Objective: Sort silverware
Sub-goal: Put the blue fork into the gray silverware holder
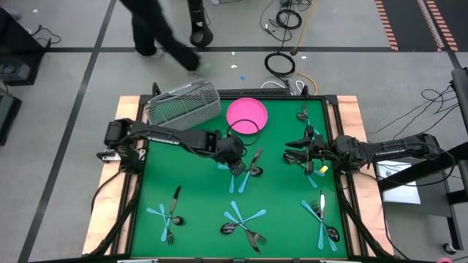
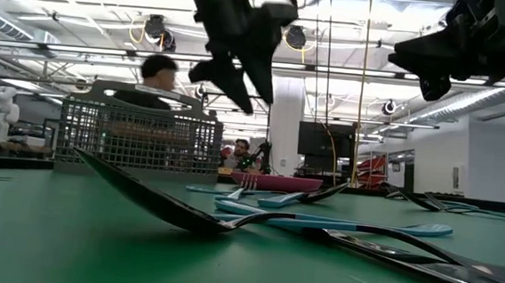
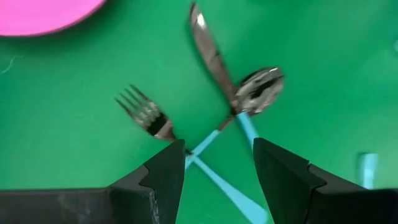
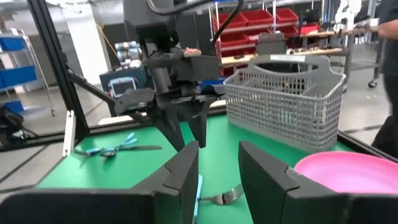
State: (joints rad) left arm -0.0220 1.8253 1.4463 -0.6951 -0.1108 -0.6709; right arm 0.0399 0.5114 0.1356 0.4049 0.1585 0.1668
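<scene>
Silverware lies crossed directly beneath the spread left gripper (right gripper parted, empty, farther away).

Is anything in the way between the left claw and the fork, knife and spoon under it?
Nothing visible. The open left gripper hangs right above the crossed fork, knife and spoon, with the pink plate and another blue handle also near them on the green mat.

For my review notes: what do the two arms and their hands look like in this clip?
Both arms are dark, nearly black, jointed segments with cables trailing off the table sides. The left hand has two black, angular, wedge-shaped fingers; the right hand has the same faceted black fingers. No markings are legible.
</scene>
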